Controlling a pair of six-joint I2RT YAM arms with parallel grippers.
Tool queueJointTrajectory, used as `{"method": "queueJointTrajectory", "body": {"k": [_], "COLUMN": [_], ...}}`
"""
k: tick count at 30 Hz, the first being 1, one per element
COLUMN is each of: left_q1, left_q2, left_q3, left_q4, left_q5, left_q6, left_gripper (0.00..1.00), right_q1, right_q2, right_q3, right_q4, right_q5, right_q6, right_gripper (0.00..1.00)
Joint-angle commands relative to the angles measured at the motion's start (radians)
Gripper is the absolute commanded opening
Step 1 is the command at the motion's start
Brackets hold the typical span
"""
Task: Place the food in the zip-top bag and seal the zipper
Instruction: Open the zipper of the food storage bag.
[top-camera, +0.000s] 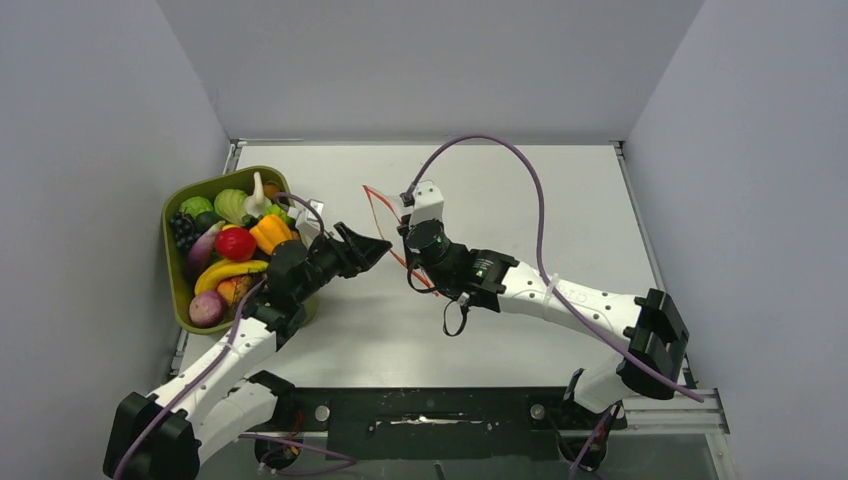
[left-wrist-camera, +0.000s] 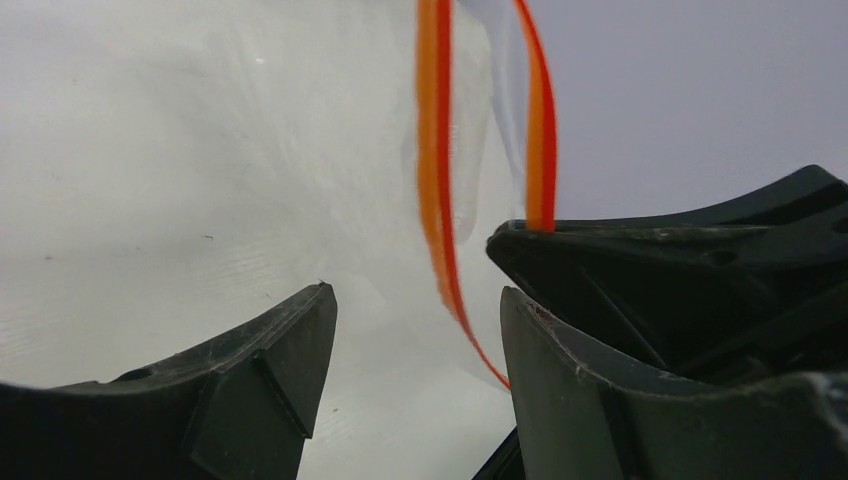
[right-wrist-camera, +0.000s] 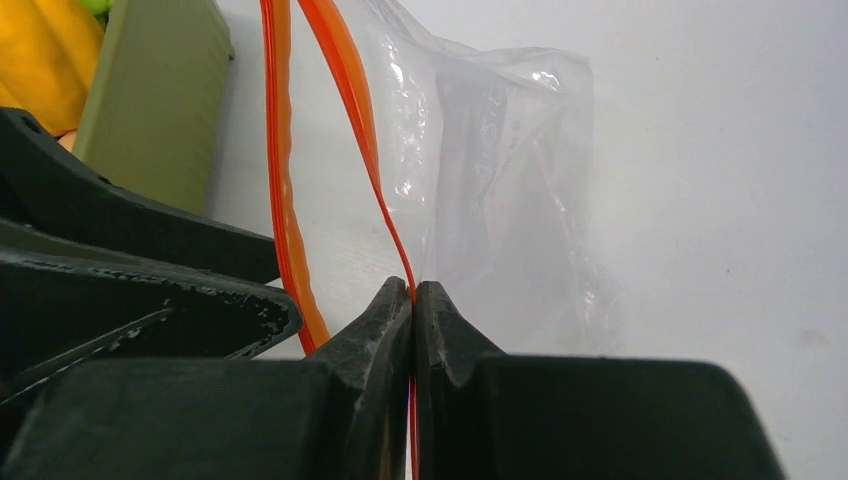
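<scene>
The clear zip-top bag (top-camera: 385, 228) is held up in mid-table with its mouth parted. My right gripper (right-wrist-camera: 413, 288) is shut on one red lip of the zipper (right-wrist-camera: 345, 90); the clear pouch (right-wrist-camera: 500, 180) hangs beyond it. The other lip (left-wrist-camera: 435, 180) runs down between the fingers of my open left gripper (left-wrist-camera: 415, 295), close to its right finger (left-wrist-camera: 560, 400). In the top view my left gripper (top-camera: 372, 247) faces my right gripper (top-camera: 406, 232) across the bag mouth. The food (top-camera: 235, 245), several glossy toy fruits and vegetables, lies piled in the olive-green tray (top-camera: 172, 262).
The tray stands at the table's left edge by the left wall; its corner shows in the right wrist view (right-wrist-camera: 150, 110), with a yellow piece (right-wrist-camera: 40, 50) behind it. Grey walls close the left, back and right. A purple cable (top-camera: 535, 190) arcs above the right arm.
</scene>
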Motion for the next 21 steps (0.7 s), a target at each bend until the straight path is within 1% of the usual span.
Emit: {"method": "queueJointTrajectory", "body": {"k": [1,5,8,12,15,21], "left_q1": [0.0,0.0,0.001,0.0,0.0,0.0], "left_q2": [0.024,0.05,0.074,0.089,0.083,0.06], "left_q3": [0.042,0.037,0.054,0.053,0.044,0.05], "left_q4": [0.051,0.096,0.069,0.057,0.041,-0.014], "left_q5": [-0.013,-0.006,-0.011,-0.01,-0.02,-0.052], "left_q6": [0.027,0.039,0.066,0.103,0.132,0.172], "left_gripper": [0.6,0.6,0.56,0.48,0.36,0.07], "right_q1": [0.01,0.011,0.011,0.012,0.008,-0.032], "right_q2": [-0.077,-0.08,-0.082,-0.076,-0.07,-0.108], "right_q3": [-0.022,-0.027,-0.031,-0.035,-0.027,-0.031], "right_q4": [0.099,0.092,0.083,0.076,0.051,-0.015], "right_q5": [0.047,0.04,0.035,0.031,0.066,0.116], "right_q6": [0.023,0.023,0.026,0.012,0.009,0.021], "right_gripper": [0.0,0.0,0.0,0.0,0.0,0.0]}}
